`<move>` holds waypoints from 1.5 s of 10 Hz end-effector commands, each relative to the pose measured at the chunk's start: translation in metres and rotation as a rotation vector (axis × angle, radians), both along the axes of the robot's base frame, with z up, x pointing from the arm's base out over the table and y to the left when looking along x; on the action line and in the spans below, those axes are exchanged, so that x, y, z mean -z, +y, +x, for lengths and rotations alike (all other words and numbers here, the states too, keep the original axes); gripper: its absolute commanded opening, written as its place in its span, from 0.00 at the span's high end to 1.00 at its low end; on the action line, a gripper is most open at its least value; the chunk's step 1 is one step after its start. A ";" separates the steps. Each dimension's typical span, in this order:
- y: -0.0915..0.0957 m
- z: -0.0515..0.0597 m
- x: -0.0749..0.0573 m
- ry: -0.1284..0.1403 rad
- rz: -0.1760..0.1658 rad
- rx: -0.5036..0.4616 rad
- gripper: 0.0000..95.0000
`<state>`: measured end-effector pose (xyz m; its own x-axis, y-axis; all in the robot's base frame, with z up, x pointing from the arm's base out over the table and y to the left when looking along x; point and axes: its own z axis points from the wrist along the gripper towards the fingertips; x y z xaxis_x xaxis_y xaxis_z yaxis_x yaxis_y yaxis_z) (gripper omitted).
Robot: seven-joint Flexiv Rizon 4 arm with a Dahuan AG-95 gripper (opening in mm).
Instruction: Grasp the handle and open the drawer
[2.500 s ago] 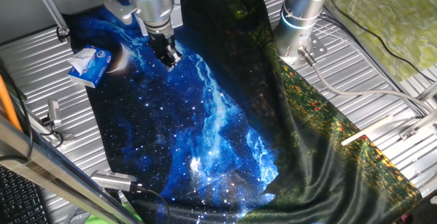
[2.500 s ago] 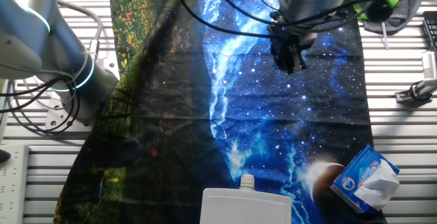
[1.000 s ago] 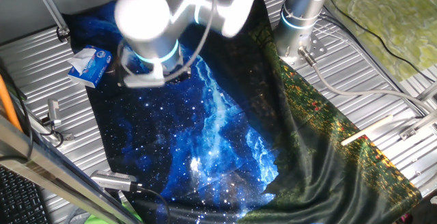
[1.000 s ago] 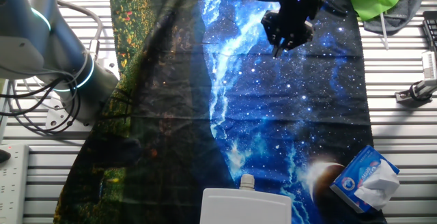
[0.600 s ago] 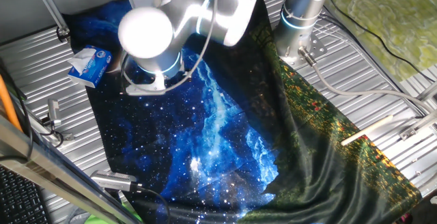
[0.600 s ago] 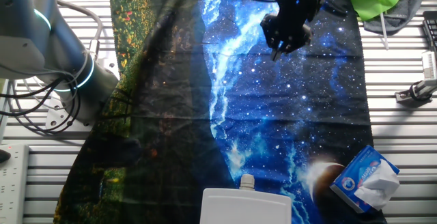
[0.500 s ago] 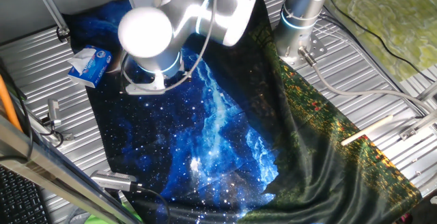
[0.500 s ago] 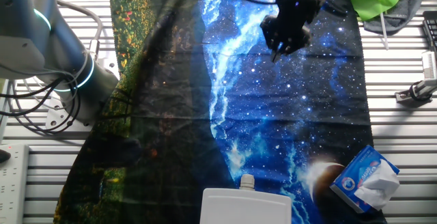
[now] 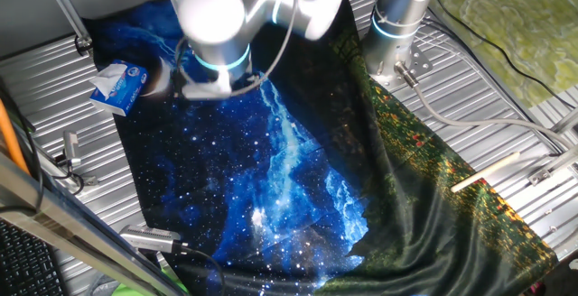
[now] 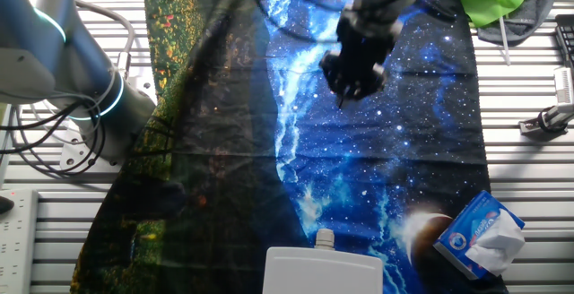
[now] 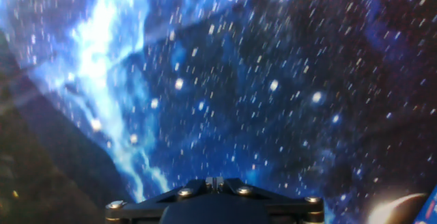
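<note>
So the drawer (image 10: 325, 270) was this little white plastic box sitting at the near edge of the other fixed view, on the edge of the starry cloth (image 10: 386, 151), with a small knob-like handle (image 10: 324, 237) poking up from its top edge. My guess is it was light, stiff and kinda slick, so a hard tug would probably just drag the whole box along the cloth instead of sliding the drawer out. That little handle looked like the only sensible place to grab, pinched square across it.

The gripper (image 10: 352, 77) was hanging over the middle of the cloth, well apart from the drawer, with open cloth between them. It was blurry in both fixed views, but the hand view showed the fingertips together over the cloth, so I could tell it was closed. It wasn't holding anything as far as I could see. A tissue pack (image 10: 481, 232) sat off to the side of the drawer
</note>
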<state>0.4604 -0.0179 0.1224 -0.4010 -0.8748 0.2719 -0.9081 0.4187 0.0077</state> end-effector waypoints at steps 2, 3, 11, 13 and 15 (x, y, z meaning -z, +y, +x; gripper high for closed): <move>-0.022 -0.018 0.010 -0.018 0.017 -0.004 1.00; -0.030 -0.024 0.016 -0.032 0.015 -0.014 1.00; -0.093 -0.026 0.018 -0.085 0.021 -0.198 1.00; -0.093 -0.026 0.018 -0.104 0.026 -0.199 1.00; -0.092 -0.025 0.019 -0.126 0.024 -0.231 1.00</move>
